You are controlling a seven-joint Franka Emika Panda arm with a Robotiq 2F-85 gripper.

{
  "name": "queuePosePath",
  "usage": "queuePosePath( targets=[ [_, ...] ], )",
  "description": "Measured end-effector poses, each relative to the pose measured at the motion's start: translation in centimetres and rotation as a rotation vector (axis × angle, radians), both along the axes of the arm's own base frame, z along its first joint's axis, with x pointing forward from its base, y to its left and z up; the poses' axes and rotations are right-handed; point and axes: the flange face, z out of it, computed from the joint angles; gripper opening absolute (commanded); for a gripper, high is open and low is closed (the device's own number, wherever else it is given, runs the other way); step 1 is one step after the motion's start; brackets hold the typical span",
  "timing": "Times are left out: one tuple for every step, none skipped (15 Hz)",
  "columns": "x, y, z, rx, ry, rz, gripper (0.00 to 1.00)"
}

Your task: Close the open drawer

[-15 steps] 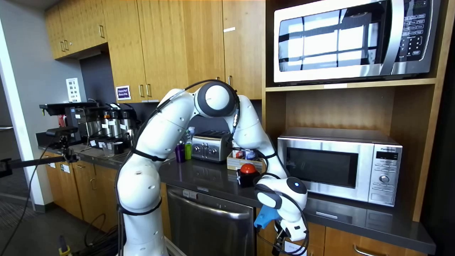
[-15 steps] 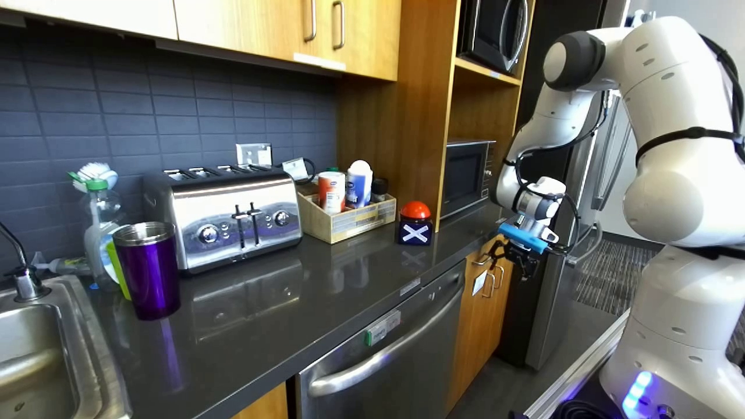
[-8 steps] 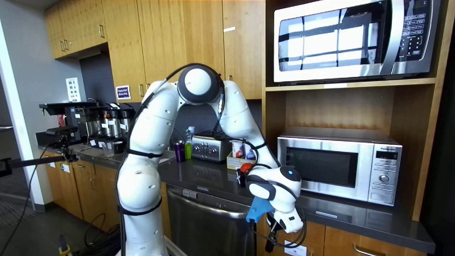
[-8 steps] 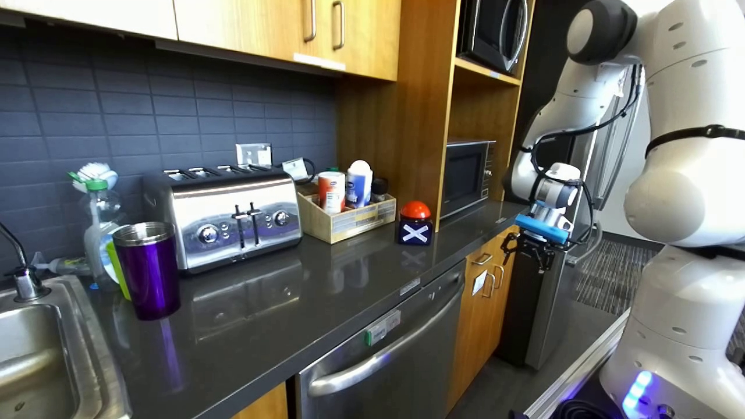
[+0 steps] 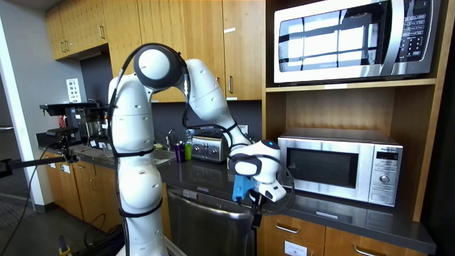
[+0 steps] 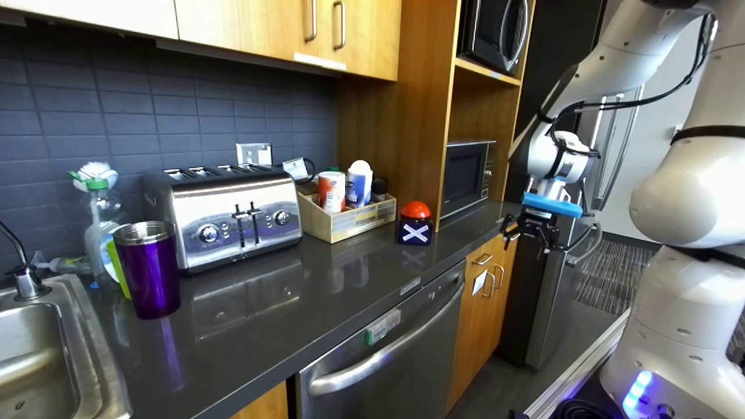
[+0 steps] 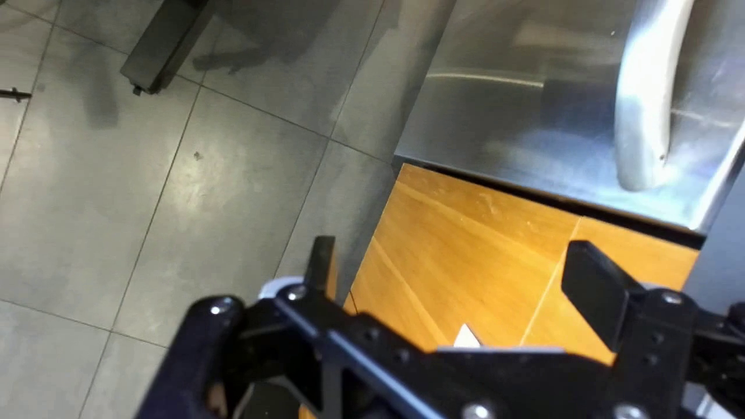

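Note:
The drawer point(image 5: 304, 230) has a honey-brown wooden front with a metal pull. It lies under the counter, right of the dishwasher, and also shows in an exterior view point(image 6: 493, 251). Its front looks flush with the fronts around it, and no dark inside shows. In the wrist view, part of its front point(image 7: 637, 256) shows behind one finger, past a thin seam. My gripper point(image 5: 256, 215) hangs in front of the counter edge near the dishwasher's right side, apart from the drawer. In the wrist view its fingers point(image 7: 457, 273) are wide apart with nothing between them.
The stainless dishwasher point(image 5: 209, 224) with its bar handle point(image 6: 390, 352) stands beside the drawer. The dark counter point(image 6: 349, 291) juts above. A microwave point(image 5: 321, 167), toaster point(image 6: 233, 212) and red button point(image 6: 415, 224) stand on it. A refrigerator point(image 6: 559, 308) is past the cabinet.
My gripper has risen and moved back from the cabinet, toward the dishwasher side. The drawer's pull, hidden behind it before in an exterior view, now shows. The drawer front shows no visible movement.

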Motion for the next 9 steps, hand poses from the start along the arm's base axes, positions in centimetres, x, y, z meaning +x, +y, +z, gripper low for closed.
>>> queuePosePath(
  targets=[
    [0.2,1.2,1.3,-0.016,0.007,0.047,1.00],
    [0.4,2.4,2.6,-0.030,0.012,0.092,1.00],
    [0.7,3.7,4.1,-0.041,0.017,0.141,1.00],
    [1.0,5.0,5.5,-0.049,0.022,0.192,1.00],
    [1.3,6.4,6.9,-0.055,0.025,0.241,1.00],
    [1.5,7.9,8.3,-0.060,0.028,0.292,1.00],
    [1.6,9.4,9.7,-0.064,0.032,0.343,1.00],
    [1.7,10.9,10.9,-0.067,0.037,0.390,1.00],
    [1.8,12.3,12.0,-0.069,0.042,0.434,1.00]
  ],
)
